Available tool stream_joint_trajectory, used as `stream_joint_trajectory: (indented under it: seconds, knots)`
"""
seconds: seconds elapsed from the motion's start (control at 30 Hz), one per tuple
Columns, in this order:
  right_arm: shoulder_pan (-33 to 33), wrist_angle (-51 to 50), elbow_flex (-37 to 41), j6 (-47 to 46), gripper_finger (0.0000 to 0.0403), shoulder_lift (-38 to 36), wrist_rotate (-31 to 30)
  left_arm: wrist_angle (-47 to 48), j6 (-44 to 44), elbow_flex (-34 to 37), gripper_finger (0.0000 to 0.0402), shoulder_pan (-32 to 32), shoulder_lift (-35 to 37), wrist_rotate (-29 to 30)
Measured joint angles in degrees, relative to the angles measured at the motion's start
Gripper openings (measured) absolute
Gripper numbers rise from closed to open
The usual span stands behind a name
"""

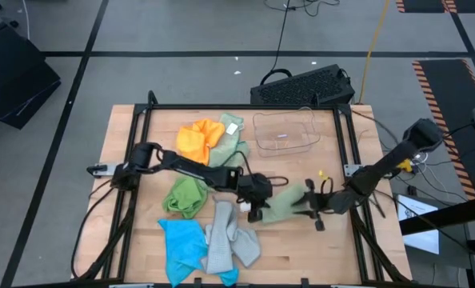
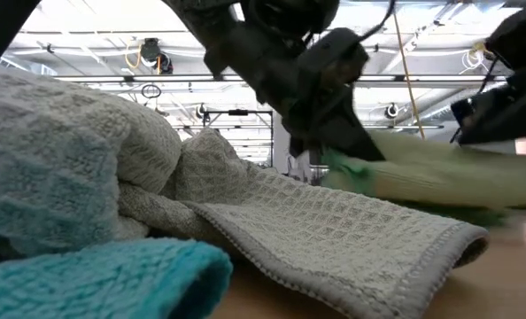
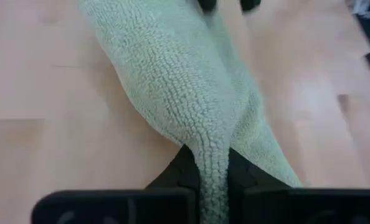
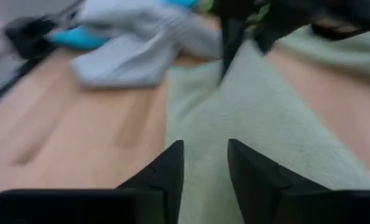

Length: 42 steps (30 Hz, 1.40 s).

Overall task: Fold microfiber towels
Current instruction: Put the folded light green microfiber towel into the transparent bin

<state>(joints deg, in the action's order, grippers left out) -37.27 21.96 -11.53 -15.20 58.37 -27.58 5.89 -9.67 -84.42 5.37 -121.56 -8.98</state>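
Note:
A pale green microfiber towel (image 1: 284, 204) stretches between my two grippers at the table's near middle. My left gripper (image 1: 257, 202) is shut on its left end and my right gripper (image 1: 316, 206) is opening at its right end. In the low view the towel (image 2: 440, 173) runs about level, with a darker part below it near the table. An orange towel (image 1: 199, 138), a second pale green towel with a white tag (image 1: 231, 132), a bright green one (image 1: 185, 194), a blue one (image 1: 181, 244) and a grey one (image 1: 225, 240) lie on the table, untouched. My left gripper pinches a gathered end of the pale green towel (image 3: 213, 163) between its two fingers. The fingers come slanting down from the table's left. The cloth widens away from them toward my other gripper. My right gripper has the pale green towel's other end (image 4: 205, 155) between its two fingers, coming from the table's right. The cloth spreads wide past both fingers. One layer or several, I cannot tell.
A clear plastic bin (image 1: 284, 132) stands at the table's far right. A black box (image 1: 301, 84) lies just beyond the far edge. Bare wood (image 1: 301, 256) shows at the near right. The loose towels fill the table's left and near middle.

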Motion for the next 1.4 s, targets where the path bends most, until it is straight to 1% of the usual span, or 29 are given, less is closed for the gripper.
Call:
stream_joint_trajectory:
  seconds: [0.07, 0.13, 0.27, 0.33, 0.37, 0.47, 0.6, 0.7, 0.8, 0.87, 0.93, 1.0, 1.1, 1.23, 1.3, 1.4]
  knots:
    - [0.22, -3.11, 0.02, 2.88, 0.0134, -5.30, -5.09, 1.78, 1.77, -0.03, 0.0020, -1.52, 2.11, 0.43]
    - [0.21, -4.81, 0.02, 7.65, 0.0141, -10.08, -11.10, 4.22, 3.94, -0.58, 0.0020, -3.06, 4.35, 0.53]
    - [0.21, -3.40, -0.02, 19.43, 0.0143, -16.71, -24.65, 11.41, 7.93, -3.87, 0.0020, -6.35, 6.39, 0.49]
    - [0.23, -0.83, -0.02, 25.91, 0.0141, -18.57, -29.09, 16.45, 10.12, -6.73, 0.0020, -8.22, 6.45, 0.49]
    - [0.23, 0.53, -0.02, 28.79, 0.0140, -19.15, -29.95, 18.04, 11.45, -8.41, 0.0020, -9.22, 6.45, 0.52]
    - [0.23, 5.83, -0.02, 36.34, 0.0140, -19.75, -30.90, 22.88, 14.75, -13.66, 0.0020, -12.17, 6.67, -0.03]
    - [0.23, 9.19, -0.02, 41.43, 0.0139, -19.72, -31.10, 27.25, 17.96, -20.69, 0.0020, -15.85, 6.65, -4.15]
    - [0.33, 10.05, -0.02, 43.99, 0.0139, -19.73, -31.27, 27.39, 19.06, -24.85, 0.0020, -18.82, 6.67, -6.18]
    - [1.14, 10.39, -0.02, 45.34, 0.0139, -19.76, -33.04, 27.28, 18.58, -27.20, 0.0020, -22.23, 6.45, -6.24]
    - [1.84, 10.36, -0.02, 46.38, 0.0139, -19.72, -34.30, 26.76, 17.48, -27.76, 0.0020, -24.57, 6.25, -7.52]
    - [2.63, 10.41, -0.02, 47.19, 0.0139, -19.74, -35.32, 24.40, 15.81, -27.92, 0.0020, -26.63, 5.48, -10.66]
    - [3.28, 10.39, -0.02, 47.59, 0.0139, -19.75, -35.53, 23.94, 13.88, -27.89, 0.0020, -28.32, 4.49, -14.22]
    - [4.06, 10.34, -0.02, 47.57, 0.0139, -19.76, -35.43, 21.15, 11.98, -27.87, 0.0020, -29.61, 2.19, -17.60]
    - [4.45, 10.29, -0.05, 47.03, 0.0139, -19.72, -35.49, 17.89, 10.94, -27.85, 0.0020, -29.58, 0.01, -21.29]
    - [4.66, 10.39, -0.05, 46.52, 0.0139, -19.73, -35.51, 16.41, 10.70, -27.85, 0.0020, -29.30, -0.96, -22.36]
    - [4.69, 10.39, -0.05, 46.04, 0.0139, -19.73, -35.48, 16.54, 10.85, -27.85, 0.0020, -29.16, -1.96, -21.89]
